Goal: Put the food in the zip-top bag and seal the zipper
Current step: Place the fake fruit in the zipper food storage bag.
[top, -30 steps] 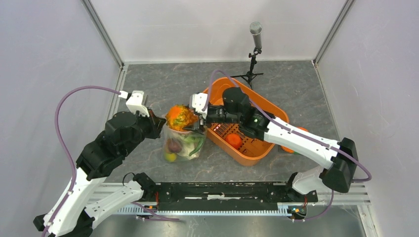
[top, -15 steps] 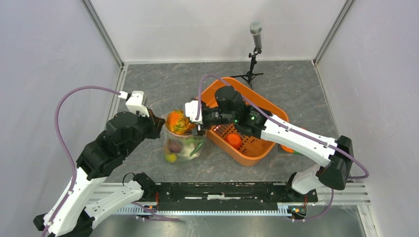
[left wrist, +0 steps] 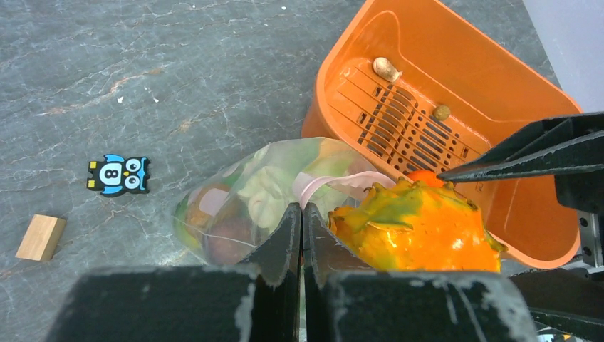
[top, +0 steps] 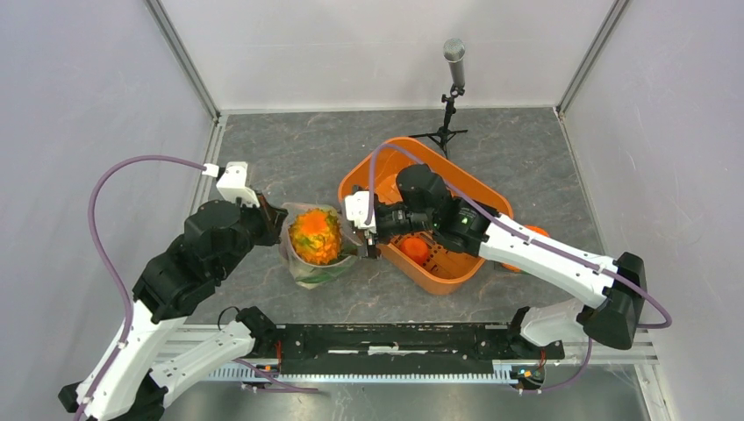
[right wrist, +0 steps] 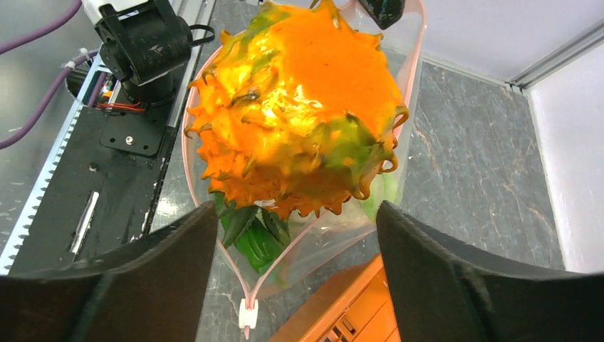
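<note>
The orange dragon fruit sits in the open mouth of the clear zip-top bag (top: 309, 270), and also shows in the left wrist view (left wrist: 420, 228) and the right wrist view (right wrist: 306, 107). Cabbage and a purple fruit show through the bag (left wrist: 235, 206). My left gripper (left wrist: 303, 214) is shut on the bag's pinkish zipper strip (left wrist: 335, 182) and holds the mouth up. My right gripper (right wrist: 295, 278) is open and empty, just right of the dragon fruit. The zipper (right wrist: 214, 214) is spread apart, with its white slider (right wrist: 247, 313) at the near end.
The orange slotted basket (top: 478, 200) stands right of the bag and holds a small orange piece (top: 417, 249) and two small pale pieces (left wrist: 387, 68). A microphone stand (top: 452, 96) is at the back. An owl sticker (left wrist: 117, 174) and a wooden block (left wrist: 40, 237) lie left of the bag.
My right gripper lowered the dragon fruit into the bag's mouth, opened and let go of it, then drew back slightly toward the basket. My left gripper kept hold of the bag.
</note>
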You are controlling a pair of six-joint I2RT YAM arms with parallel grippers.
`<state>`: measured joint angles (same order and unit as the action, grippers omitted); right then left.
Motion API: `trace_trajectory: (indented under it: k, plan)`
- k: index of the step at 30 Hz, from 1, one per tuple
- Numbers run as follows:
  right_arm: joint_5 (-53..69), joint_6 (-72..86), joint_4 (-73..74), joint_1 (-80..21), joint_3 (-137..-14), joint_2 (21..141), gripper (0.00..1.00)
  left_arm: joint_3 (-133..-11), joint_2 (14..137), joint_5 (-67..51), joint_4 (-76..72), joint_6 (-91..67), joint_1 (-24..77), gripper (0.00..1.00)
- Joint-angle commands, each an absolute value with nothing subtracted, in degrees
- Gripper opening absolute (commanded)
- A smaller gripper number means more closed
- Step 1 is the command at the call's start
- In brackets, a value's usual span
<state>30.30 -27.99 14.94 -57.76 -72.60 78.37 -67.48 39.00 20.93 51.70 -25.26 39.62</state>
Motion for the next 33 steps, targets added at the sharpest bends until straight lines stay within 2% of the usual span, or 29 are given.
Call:
trace_trajectory:
  k: [1, 3, 6, 10, 15, 16, 17, 19, 21, 24, 25, 26, 28, 31, 33]
  plan:
    - [32.5, -22.4, 5.3, -57.9, -69.7, 76.4, 0.78, -68.8, 39.2, 21.3, 46.3, -26.5, 39.5, 0.02]
    - [31.0, -19.1, 1.9, -57.9, -69.2, 76.9, 0.76, -68.8, 39.7, 20.4, 46.1, -26.4, 39.5, 0.02]
    - [26.8, -12.9, -5.9, -57.9, -67.0, 76.6, 0.88, -68.7, 39.8, 19.6, 46.1, -26.6, 39.5, 0.02]
    - [27.7, -6.3, -15.2, -57.9, -64.2, 76.0, 0.94, -68.6, 39.7, 19.6, 46.1, -26.6, 39.5, 0.02]
    - [29.7, -0.6, -19.2, -58.0, -63.8, 78.3, 0.95, -68.4, 39.1, 19.8, 46.0, -26.7, 39.5, 0.02]
    - [29.3, -0.1, -20.8, -58.0, -62.9, 78.4, 0.93, -68.3, 39.0, 19.7, 46.0, -26.8, 39.5, 0.02]
    - [29.5, 1.8, -22.8, -57.9, -61.6, 78.4, 0.86, -68.2, 39.0, 19.7, 46.0, -26.8, 39.5, 0.02]
    - [29.7, 4.0, -27.0, -57.9, -59.4, 78.1, 0.65, -68.0, 39.1, 19.8, 46.0, -26.8, 39.5, 0.02]
    - [28.5, 4.4, -27.7, -57.9, -59.0, 78.0, 0.49, -67.9, 39.1, 19.8, 46.0, -26.9, 39.5, 0.02]
    - [29.3, 2.5, -24.3, -57.9, -60.8, 78.6, 0.47, -67.6, 39.0, 19.8, 45.8, -26.8, 39.5, 0.02]
    - [29.7, 2.1, -22.9, -58.0, -61.5, 78.9, 0.47, -67.5, 39.0, 19.9, 45.8, -26.7, 39.5, 0.02]
    - [30.5, 1.4, -21.9, -58.0, -62.2, 79.1, 0.55, -67.5, 39.0, 19.8, 45.8, -26.7, 39.5, 0.02]
    - [32.2, 0.5, -20.1, -58.0, -63.0, 79.3, 0.78, -67.6, 39.2, 19.7, 45.8, -26.7, 39.5, 0.02]
    - [34.3, -2.8, -18.2, -58.0, -63.7, 78.9, 0.85, -67.7, 39.6, 19.6, 45.7, -26.8, 39.5, 0.02]
    - [31.7, -3.7, -15.9, -58.0, -64.7, 79.1, 0.86, -67.9, 39.7, 19.1, 45.7, -26.8, 39.5, 0.02]
